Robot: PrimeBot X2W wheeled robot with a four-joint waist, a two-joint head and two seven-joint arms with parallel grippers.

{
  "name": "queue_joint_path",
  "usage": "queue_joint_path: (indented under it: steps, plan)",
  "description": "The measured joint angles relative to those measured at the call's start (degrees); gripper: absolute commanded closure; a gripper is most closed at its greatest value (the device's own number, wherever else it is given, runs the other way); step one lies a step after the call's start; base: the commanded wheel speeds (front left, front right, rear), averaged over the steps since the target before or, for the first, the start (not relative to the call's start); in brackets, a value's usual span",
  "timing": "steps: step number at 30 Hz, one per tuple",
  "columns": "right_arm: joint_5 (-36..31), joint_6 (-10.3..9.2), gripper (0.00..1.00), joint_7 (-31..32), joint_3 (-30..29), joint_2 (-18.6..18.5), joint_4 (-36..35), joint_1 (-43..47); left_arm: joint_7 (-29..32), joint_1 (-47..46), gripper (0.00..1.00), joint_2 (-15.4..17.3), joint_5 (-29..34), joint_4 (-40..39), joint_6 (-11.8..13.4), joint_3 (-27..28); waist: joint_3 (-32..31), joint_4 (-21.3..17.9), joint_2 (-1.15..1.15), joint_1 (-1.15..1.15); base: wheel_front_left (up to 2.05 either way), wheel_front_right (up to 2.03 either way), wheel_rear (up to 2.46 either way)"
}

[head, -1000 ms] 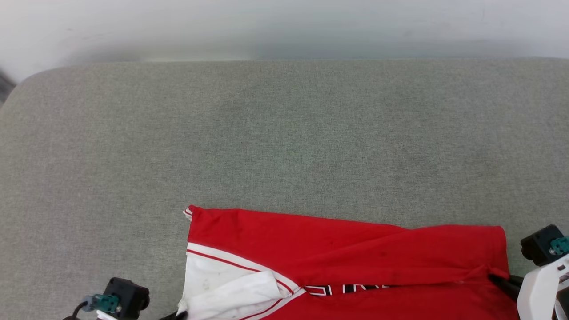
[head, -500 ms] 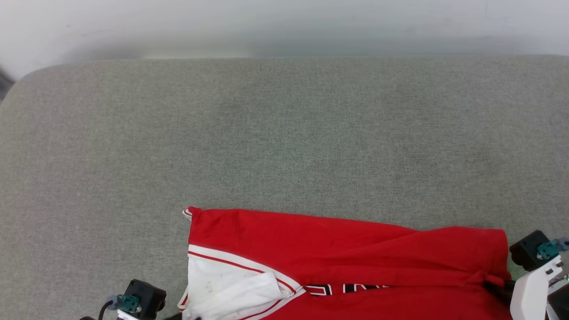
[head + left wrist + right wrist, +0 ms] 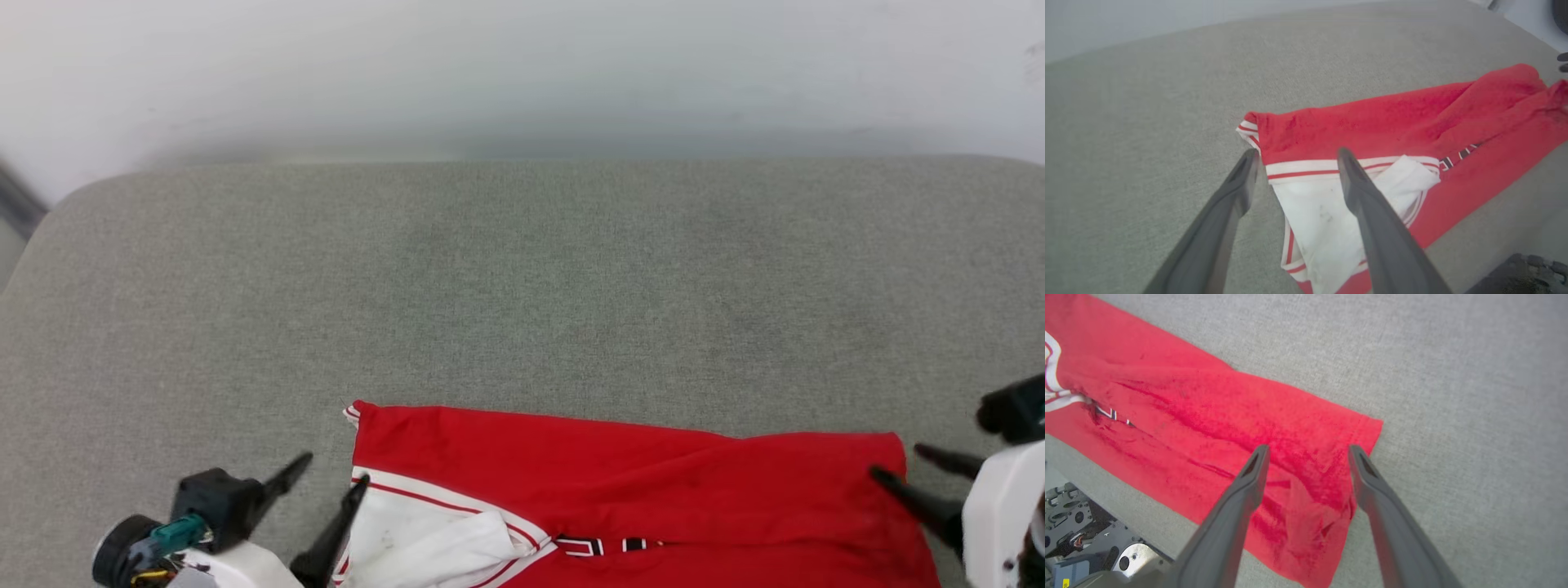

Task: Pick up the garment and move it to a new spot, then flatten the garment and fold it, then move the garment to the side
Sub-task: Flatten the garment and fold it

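The garment (image 3: 620, 482) lies along the near edge of the grey bench (image 3: 522, 286), doubled lengthwise into a long red band. Its white sleeve (image 3: 1323, 204) is tucked in at the robot's left end and its hem at the right end. A strip of black-and-white lettering (image 3: 608, 543) peeks out of the fold.

Both pairs of jaws are spread wide and hold nothing. The left jaws straddle the striped edge of the sleeve, one finger over bare bench, the other over white cloth. The right jaws straddle the hem corner (image 3: 1367, 428), which looks slightly rumpled beneath them. Whether any tip touches the cloth I cannot tell.

It looks like a light, limp knit. Lifted, it will probably sag in the middle, and the stacked layers may slide apart. The safest holds seem to be the two ends, at the shoulder seam beside the sleeve and at the hem corner, pinching every layer together so the fold keeps.
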Motion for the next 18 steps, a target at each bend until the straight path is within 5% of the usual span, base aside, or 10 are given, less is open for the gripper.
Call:
queue_joint_path:
  steps: [4, 5, 11, 18]
  plan:
    - [1.6, 0.01, 0.0, -0.5, -5.6, 1.7, 0.5, 1.1, -5.2, 0.0, 0.0, -1.1, 2.0, 0.8, 2.5, 1.8, -0.9, -0.1, 0.0, 0.0, 0.0, 0.0, 0.0]
    - [0.9, -0.01, 0.0, -0.5, -9.4, 3.1, 1.7, 2.8, -8.1, 0.1, 0.0, -2.2, 3.5, 1.5, 5.1, 3.7, -1.5, -0.1, 0.0, 0.0, 0.0, 0.0, 0.0]
    - [-2.6, -0.01, 0.0, 2.1, -22.0, 11.8, 4.2, 8.9, -10.5, 1.6, 0.0, -9.8, 13.7, -0.5, 11.1, 13.7, -1.7, 0.5, 0.0, 0.0, 0.0, 0.0, 0.0]
    - [-8.5, -0.01, 0.0, 8.5, -34.9, 25.0, 4.1, 13.0, -10.6, 10.0, 0.0, -20.6, 27.7, -3.9, 6.2, 24.6, -1.0, 1.3, 0.0, 0.01, 0.0, 0.0, 0.0]
